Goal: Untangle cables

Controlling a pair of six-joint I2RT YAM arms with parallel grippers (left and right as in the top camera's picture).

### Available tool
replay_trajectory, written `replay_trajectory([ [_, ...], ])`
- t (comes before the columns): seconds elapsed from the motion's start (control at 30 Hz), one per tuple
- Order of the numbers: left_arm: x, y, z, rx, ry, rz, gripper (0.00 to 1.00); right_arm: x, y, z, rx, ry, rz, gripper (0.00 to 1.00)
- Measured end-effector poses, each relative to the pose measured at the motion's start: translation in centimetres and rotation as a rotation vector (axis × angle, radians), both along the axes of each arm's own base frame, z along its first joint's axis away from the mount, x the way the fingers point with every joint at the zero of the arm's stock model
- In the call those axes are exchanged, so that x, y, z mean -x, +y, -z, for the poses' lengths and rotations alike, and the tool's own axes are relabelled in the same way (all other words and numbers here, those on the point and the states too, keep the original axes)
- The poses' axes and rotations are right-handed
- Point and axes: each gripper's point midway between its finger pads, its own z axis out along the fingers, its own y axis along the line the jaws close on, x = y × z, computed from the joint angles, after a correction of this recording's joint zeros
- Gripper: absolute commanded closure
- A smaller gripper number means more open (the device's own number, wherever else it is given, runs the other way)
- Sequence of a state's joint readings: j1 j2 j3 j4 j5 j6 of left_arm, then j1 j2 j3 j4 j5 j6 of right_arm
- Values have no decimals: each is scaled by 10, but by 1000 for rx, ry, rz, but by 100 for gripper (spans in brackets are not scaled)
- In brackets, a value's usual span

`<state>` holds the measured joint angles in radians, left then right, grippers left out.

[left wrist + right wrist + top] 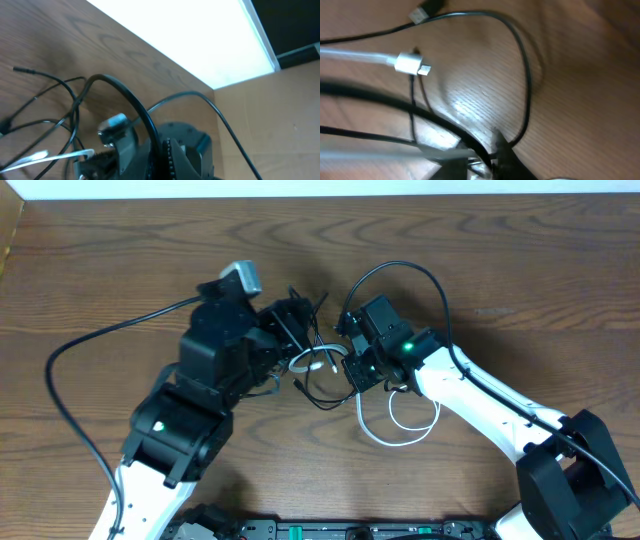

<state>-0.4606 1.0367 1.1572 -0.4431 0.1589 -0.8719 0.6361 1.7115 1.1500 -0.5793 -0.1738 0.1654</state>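
Note:
The cables (318, 370) lie tangled at the table's middle between my two grippers. They are thin black cords and one white cord (392, 438) that loops out toward the front. My left gripper (290, 330) is shut at the tangle's left side, with black strands fanning out from its tip. In the left wrist view dark gripper parts show at the bottom, with black cords (55, 97) and the white cord (47, 157). My right gripper (352, 368) is shut at the tangle's right side. Seen from the right wrist, its jaws (487, 155) pinch the blurred white cord with a black strand. A white plug (411, 64) lies beyond.
The tabletop is dark wood (520, 270), with a pale strip along the far edge (300, 188). The arms' own thicker black wires arc over the table at left (60, 370) and above the right wrist (420, 275). A black plug end (427, 11) lies apart.

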Motion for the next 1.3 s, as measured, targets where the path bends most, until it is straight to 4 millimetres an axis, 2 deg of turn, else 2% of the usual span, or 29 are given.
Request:
replay_trajectory([
  [0.13,1,19,6,-19,31,-47,93,1,-17,12,71,6,65,99],
  [0.43,15,101,74,-149,336,-286,92,2,-90,25,355,10,379,99],
  [0.57,14,146,83,-181,382,-432,92,-6,-138,24,436,18,565,99],
  [0.73,11,181,89,-188,408,-542,93,-12,-184,23,474,51,742,99],
  [0.83,8,194,96,-202,435,-577,92,-14,-201,24,471,75,811,99],
  [1.1,1,199,126,-258,543,-556,92,-8,-248,25,466,151,1041,99],
  [1.3,-2,208,149,-366,611,-530,92,-4,-299,25,450,194,1251,99],
])
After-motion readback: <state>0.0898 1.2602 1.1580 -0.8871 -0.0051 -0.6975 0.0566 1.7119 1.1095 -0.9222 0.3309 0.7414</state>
